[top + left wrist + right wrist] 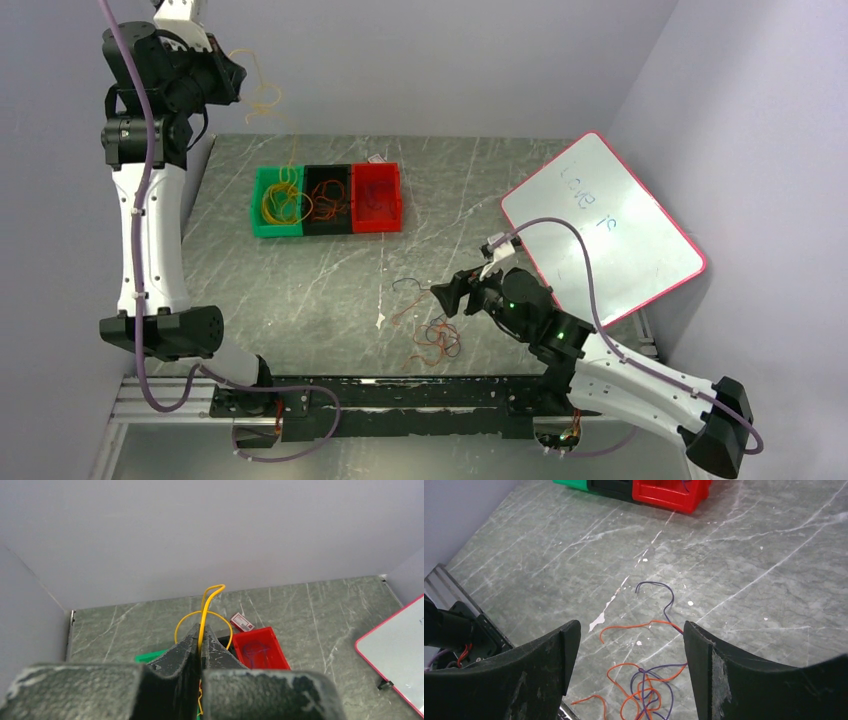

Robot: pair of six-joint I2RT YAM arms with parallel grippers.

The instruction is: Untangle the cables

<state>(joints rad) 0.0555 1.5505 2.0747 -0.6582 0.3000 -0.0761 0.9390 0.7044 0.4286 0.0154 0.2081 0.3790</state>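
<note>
Left end effector (200, 635) pinching yellow cable (202, 625) above green bin (256, 200); right end effector (630, 627) gaping, empty. Could snag binned loops (280, 205), drag them out.

A row of green, black and red plastic bins (326, 230) is blocking the far middle of the grey marbled desk (450, 190). A pink-framed whiteboard (600, 230) is covering its right side. A thin yellow cable (212, 592) is dangling from the raised, clamped left tool (238, 78) across the air above the bins. The left and middle stretches are lying open. Near the front, a loose tangle of orange and dark thin cables (435, 335) is lying under the spread right tool (447, 297).
</note>
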